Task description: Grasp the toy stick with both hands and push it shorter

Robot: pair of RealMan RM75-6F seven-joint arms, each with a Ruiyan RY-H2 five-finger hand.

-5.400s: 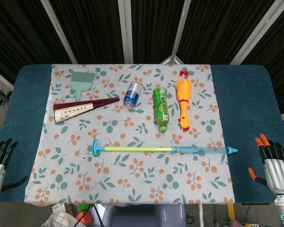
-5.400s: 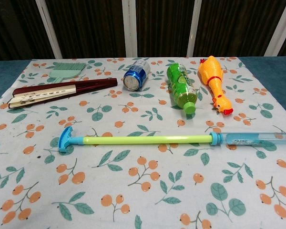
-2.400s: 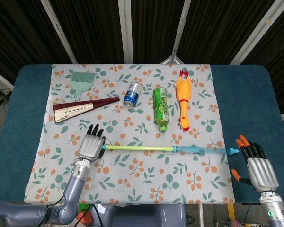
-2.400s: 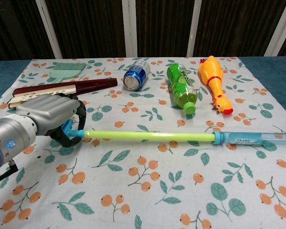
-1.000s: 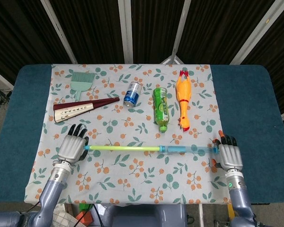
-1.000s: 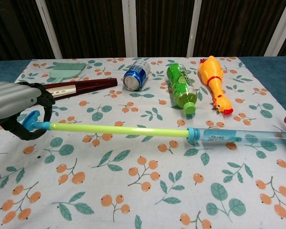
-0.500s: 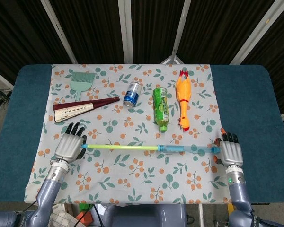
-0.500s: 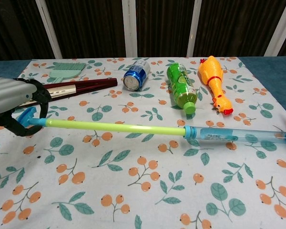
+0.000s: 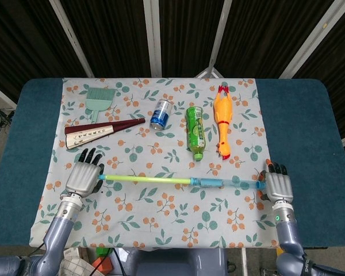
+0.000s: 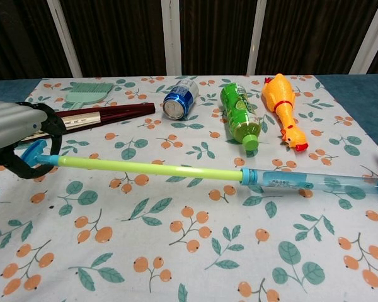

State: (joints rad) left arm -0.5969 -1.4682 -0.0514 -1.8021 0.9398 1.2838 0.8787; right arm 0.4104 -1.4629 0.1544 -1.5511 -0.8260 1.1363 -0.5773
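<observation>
Both hands grip toy stick (image 9: 178,181) ends

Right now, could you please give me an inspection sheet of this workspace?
Surface: floral cloth over a blue table.
Job's things: toy stick held over the cloth, one end at each hand.
Clutter: brush, folded fan, can, green bottle, rubber chicken.
Hands: left hand grips the handle end; right hand at the tip, grip unclear.
Cables: nothing seen on the table.
Surroundings: dark slatted wall.
</observation>
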